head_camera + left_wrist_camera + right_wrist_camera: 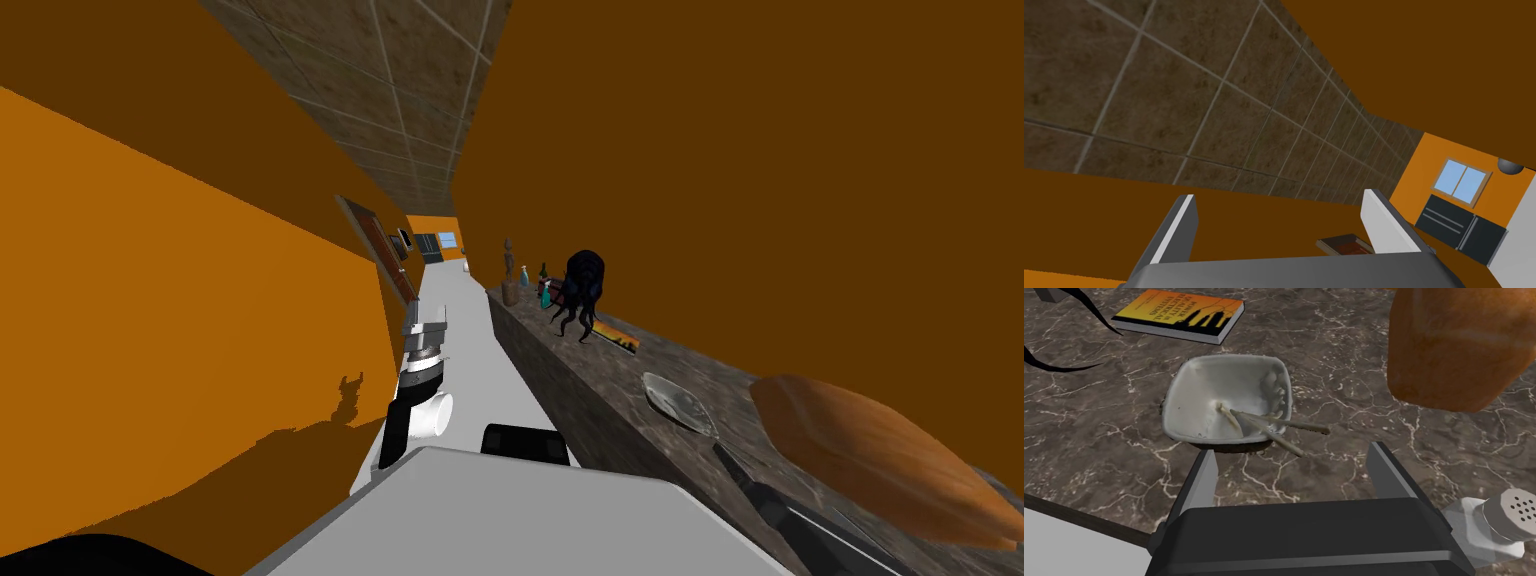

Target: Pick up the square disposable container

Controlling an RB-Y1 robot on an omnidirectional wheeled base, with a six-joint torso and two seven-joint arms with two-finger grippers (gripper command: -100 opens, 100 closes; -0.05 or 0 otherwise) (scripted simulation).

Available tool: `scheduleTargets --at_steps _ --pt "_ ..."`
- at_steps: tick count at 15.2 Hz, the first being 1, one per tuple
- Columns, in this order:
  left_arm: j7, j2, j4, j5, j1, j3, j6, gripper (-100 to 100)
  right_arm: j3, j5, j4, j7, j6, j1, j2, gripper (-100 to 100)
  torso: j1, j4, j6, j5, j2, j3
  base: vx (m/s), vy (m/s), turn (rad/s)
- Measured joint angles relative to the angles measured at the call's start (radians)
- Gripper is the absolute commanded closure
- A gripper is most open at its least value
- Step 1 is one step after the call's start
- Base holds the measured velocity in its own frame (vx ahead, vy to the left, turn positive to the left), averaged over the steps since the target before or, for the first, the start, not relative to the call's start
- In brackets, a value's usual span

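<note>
Square container [1224, 393], whitish and round-cornered, sits on marbled worktop [1099, 438]; book [1179, 315] reads "POWER QUALITY"; left gripper [1279, 195] and right gripper [1291, 453] hold fingers open.

A: What encloses the corridor?
B: An orange wall [150, 300] fills the left of the frame and a darker brown wall [750, 150] the upper right, with a brown tiled surface [400, 80] at top centre.
A: And lower down?
B: A white floor [460, 330] runs up the middle, flanked on the right by a dark marbled counter [590, 385]. A small window [447, 239] sits at the far end.
</note>
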Motion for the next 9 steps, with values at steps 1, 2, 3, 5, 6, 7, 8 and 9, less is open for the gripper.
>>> scheduleTargets --at_steps 1,2,3,5,6,7,8,9 --pt "0.000 0.000 0.000 0.000 0.000 0.000 0.000 0 -0.001 -0.002 0.002 -0.021 0.002 0.002 0.000 -100 0.000 0.000 0.000 0.000 0.000 0.000 0.022 0.014 0.225" --pt "0.000 0.000 0.000 0.000 0.000 0.000 0.000 0 -0.010 -0.012 0.004 -0.042 0.012 0.010 -0.001 -100 0.000 0.000 -0.001 0.000 0.000 0.000 0.031 0.010 0.262" --pt "0.000 0.000 0.000 0.000 0.000 0.000 0.000 0 -0.015 -0.022 0.004 -0.065 0.022 0.023 0.001 -100 0.000 0.000 0.000 0.000 0.000 0.000 0.025 -0.001 0.089" --pt "0.000 0.000 0.000 0.000 0.000 0.000 0.000 0 -0.016 -0.026 0.005 -0.106 0.029 0.031 0.004 -100 -0.001 0.000 0.000 0.000 0.000 0.000 0.019 0.004 0.091" --pt "0.000 0.000 0.000 0.000 0.000 0.000 0.000 0 -0.022 -0.036 0.005 -0.127 0.036 0.044 0.005 -100 0.000 0.000 0.000 0.000 0.000 0.000 0.033 0.010 0.249" --pt "0.000 0.000 0.000 0.000 0.000 0.000 0.000 0 -0.024 -0.045 0.012 -0.149 0.040 0.056 0.004 -100 0.000 0.000 0.000 0.000 0.000 0.000 0.026 0.001 0.102" --pt "0.000 0.000 0.000 0.000 0.000 0.000 0.000 0 -0.026 -0.049 0.014 -0.171 0.042 0.062 0.005 -100 0.000 0.000 0.000 0.000 0.000 0.000 0.014 -0.002 0.001" --pt "0.000 0.000 0.000 0.000 0.000 0.000 0.000 0 -0.027 -0.050 0.012 -0.191 0.046 0.064 0.007 -100 -0.001 0.000 0.000 0.000 0.000 0.000 0.023 0.009 0.226"
